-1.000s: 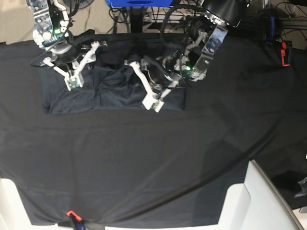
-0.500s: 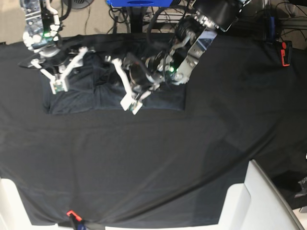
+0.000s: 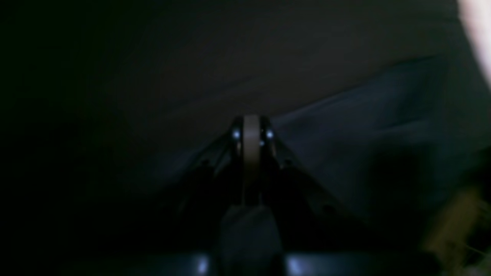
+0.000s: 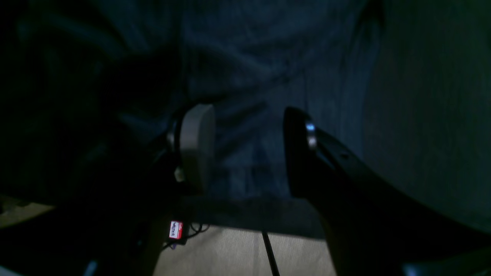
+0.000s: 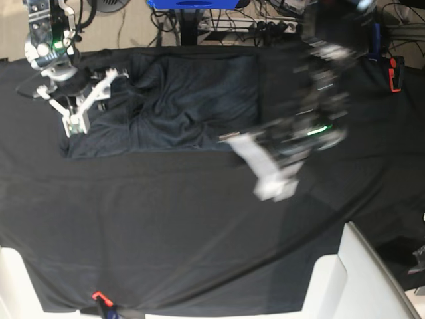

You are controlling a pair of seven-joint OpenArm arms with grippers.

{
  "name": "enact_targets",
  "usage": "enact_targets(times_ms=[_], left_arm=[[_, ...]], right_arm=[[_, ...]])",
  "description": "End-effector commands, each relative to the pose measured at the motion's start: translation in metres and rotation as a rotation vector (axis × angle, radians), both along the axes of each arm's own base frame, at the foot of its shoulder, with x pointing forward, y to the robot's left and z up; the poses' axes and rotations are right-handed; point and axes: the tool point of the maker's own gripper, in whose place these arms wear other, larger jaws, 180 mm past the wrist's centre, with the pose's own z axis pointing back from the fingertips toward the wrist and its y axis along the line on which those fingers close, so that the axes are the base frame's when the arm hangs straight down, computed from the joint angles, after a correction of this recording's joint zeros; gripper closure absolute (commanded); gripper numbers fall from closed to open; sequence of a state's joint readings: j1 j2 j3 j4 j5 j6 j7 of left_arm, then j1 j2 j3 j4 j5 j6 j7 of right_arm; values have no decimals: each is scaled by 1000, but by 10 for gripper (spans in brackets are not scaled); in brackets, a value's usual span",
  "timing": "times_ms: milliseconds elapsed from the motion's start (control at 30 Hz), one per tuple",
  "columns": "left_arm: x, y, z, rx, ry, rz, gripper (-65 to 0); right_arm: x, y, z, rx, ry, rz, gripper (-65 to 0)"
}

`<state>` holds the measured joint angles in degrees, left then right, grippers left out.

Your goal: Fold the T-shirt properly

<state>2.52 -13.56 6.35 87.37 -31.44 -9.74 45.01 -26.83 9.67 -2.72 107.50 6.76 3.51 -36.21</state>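
Note:
The dark slate-grey T-shirt (image 5: 186,100) lies folded into a wide rectangle at the back left of the black tablecloth (image 5: 199,232). My right gripper (image 5: 75,125) is open over the shirt's left part. In the right wrist view the right gripper (image 4: 249,149) stands open, and the bluish shirt fabric (image 4: 249,57) shows below and between the fingers. My left gripper (image 5: 271,186) is blurred and hangs over bare tablecloth just right of the shirt's front right corner. In the left wrist view the left gripper (image 3: 251,130) is shut and empty, with the shirt's edge (image 3: 364,126) to its right.
A white block (image 5: 362,279) stands at the front right table corner, and another white piece (image 5: 13,286) at the front left. An orange clip (image 5: 98,296) holds the cloth at the front edge. A red object (image 5: 396,73) sits at the back right. Cables lie behind the table.
My left arm has swung off the shirt to the right and toward the front, onto bare tablecloth. The shirt's right half now lies uncovered. My right gripper has shifted slightly left.

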Motion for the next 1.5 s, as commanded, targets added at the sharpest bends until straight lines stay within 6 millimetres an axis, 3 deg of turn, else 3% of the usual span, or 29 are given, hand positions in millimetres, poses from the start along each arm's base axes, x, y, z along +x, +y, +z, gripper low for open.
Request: enact_targets(times_ms=[0, 100, 200, 267, 367, 467, 567, 867, 1200, 1400, 1467], left_arm=[[-5, 17, 10, -1, -34, -10, 0], [-41, 104, 9, 99, -25, 40, 0], [-83, 166, 15, 155, -23, 77, 0], [-108, 198, 22, 189, -27, 82, 0], [-135, 255, 24, 229, 5, 259, 0], [-154, 287, 24, 237, 24, 373, 0], [-164, 299, 21, 235, 44, 417, 0], [-171, 297, 11, 214, 73, 430, 0], [-172, 297, 9, 210, 77, 431, 0], [-172, 297, 8, 209, 79, 432, 0], [-173, 297, 8, 211, 80, 431, 0]], right_arm=[[12, -1, 11, -6, -50, 5, -281], [27, 23, 16, 19, -65, 67, -342], [41, 47, 21, 27, -39, 128, -449], [47, 70, 26, 56, -26, 159, -477], [55, 94, 27, 106, 6, 153, -467], [62, 99, 10, 122, 69, 121, -465], [62, 93, -7, 136, 120, 65, -458], [65, 51, -26, 130, 151, -73, -449], [66, 58, -30, 149, 162, -76, -447], [65, 61, -45, 155, 209, -80, -444], [69, 63, -42, 159, 186, -75, -408]])
